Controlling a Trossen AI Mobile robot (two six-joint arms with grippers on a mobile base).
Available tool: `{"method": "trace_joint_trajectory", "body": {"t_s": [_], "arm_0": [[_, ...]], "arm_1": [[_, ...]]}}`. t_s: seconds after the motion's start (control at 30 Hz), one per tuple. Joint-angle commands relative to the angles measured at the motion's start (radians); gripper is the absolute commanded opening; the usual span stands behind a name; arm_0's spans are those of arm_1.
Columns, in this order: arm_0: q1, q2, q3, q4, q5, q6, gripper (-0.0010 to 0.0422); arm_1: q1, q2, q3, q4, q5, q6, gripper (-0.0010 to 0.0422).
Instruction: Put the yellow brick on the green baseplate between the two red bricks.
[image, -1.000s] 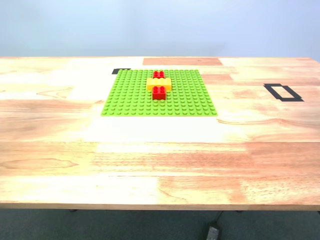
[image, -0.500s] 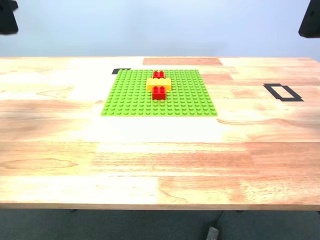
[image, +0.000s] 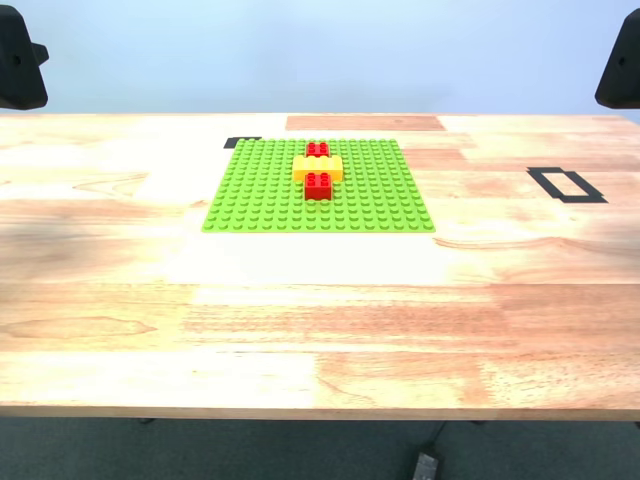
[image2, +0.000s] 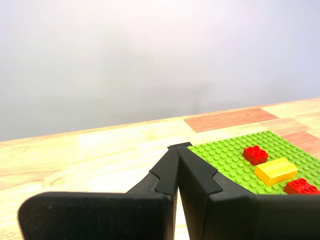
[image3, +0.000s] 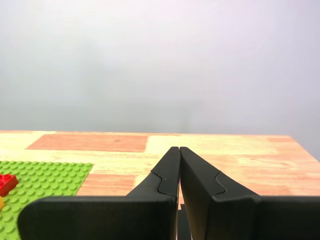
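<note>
The green baseplate (image: 260, 190) lies flat on the far middle of the wooden table. On it the yellow brick (image: 318, 167) sits between the two red bricks, one behind it (image: 317, 150) and one in front (image: 319, 186), all three touching in a row. No gripper is near them. My first gripper (image2: 177, 148) is shut and empty, held high; its view shows the baseplate (image2: 225, 155), the yellow brick (image2: 276, 170) and both red bricks (image2: 255, 154) (image2: 301, 187). My second gripper (image3: 179, 149) is also shut and empty, with the baseplate's corner (image3: 45, 180) and one red brick (image3: 6, 183) in sight.
Black arm parts show at the exterior view's top left (image: 20, 60) and top right (image: 620, 65). A black tape rectangle (image: 566, 185) marks the table at the exterior view's right. A black tape mark (image: 242, 142) lies by the baseplate's far corner.
The black arm parts have come into the exterior view's top corners and dropped slightly lower. The bricks and baseplate have not moved.
</note>
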Motion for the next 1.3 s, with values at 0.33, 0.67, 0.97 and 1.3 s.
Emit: {"method": "trace_joint_trajectory", "body": {"t_s": [0.33, 0.67, 0.97, 1.3], "arm_0": [[0.000, -0.029, -0.040, 0.113, 0.000, -0.031, 0.0000], [0.000, -0.096, -0.047, 0.022, 0.000, -0.008, 0.0000], [0.000, -0.098, -0.047, 0.021, 0.001, -0.009, 0.0000], [0.000, -0.098, -0.042, 0.000, 0.000, -0.008, 0.0000]], "arm_1": [[0.000, -0.039, 0.000, 0.055, -0.005, -0.023, -0.0001], [0.000, -0.177, 0.000, -0.108, -0.005, -0.077, -0.0001], [0.000, -0.237, 0.000, -0.188, -0.006, -0.112, -0.0001], [0.000, -0.233, 0.000, -0.188, -0.006, -0.109, 0.0000]]}}
